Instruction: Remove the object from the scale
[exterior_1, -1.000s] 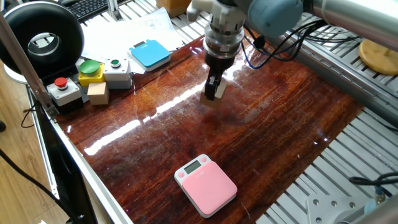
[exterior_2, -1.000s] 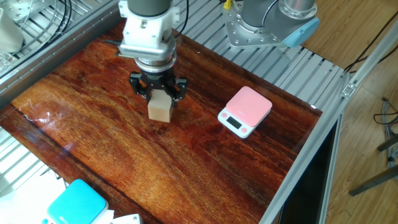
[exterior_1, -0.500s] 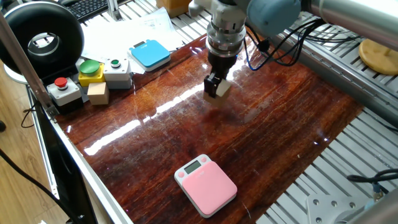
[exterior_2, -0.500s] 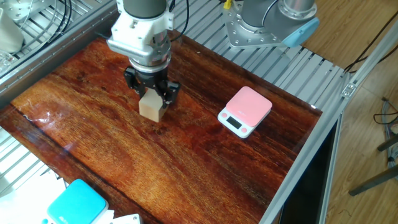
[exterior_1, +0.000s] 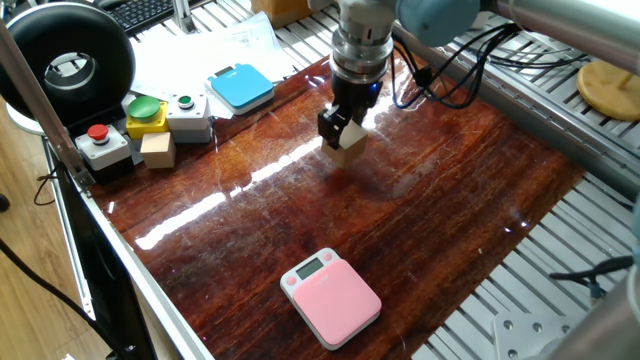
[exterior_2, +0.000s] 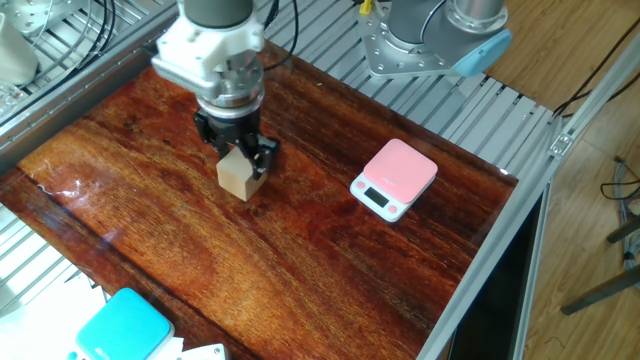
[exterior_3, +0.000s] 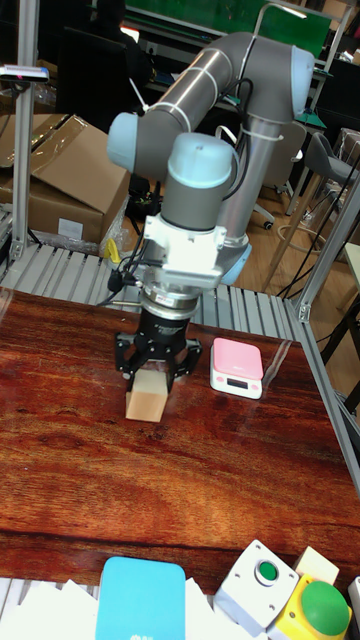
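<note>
- The pink scale (exterior_2: 396, 177) sat flat on the dark wooden surface (exterior_2: 330, 270) with nothing on its top; its small dark display panel faced the middle of the surface.
- The tan cube (exterior_2: 236, 175) was off the scale and well apart from it, further in over the surface, in my grip.
- My claw (exterior_2: 237, 158) was closed on the cube, black fingers (exterior_3: 124, 356) pressed against opposite sides of its upper part, so most of the block showed beneath them.
- The cube's underside hung clear of the wood, though in the tall view (exterior_3: 146, 396) it looked very close to the surface.
- In one fixed view the cube (exterior_1: 348, 139) sat slightly tilted under my claw (exterior_1: 338, 128).
- My wrist pointed almost straight down over the block, with the grey and blue arm (exterior_3: 205, 130) bending back up behind it towards its base beyond the surface's far edge.
- A light-blue scale (exterior_1: 241, 86) lay near one corner of the surface, with papers under part of it.
- Beside it stood a group of button boxes (exterior_1: 150, 120), one with a green button, one red, and a small pale wooden block (exterior_1: 157, 150) just in front of them.
- The pink scale (exterior_1: 331, 297) lay near the opposite edge from those things.
</note>
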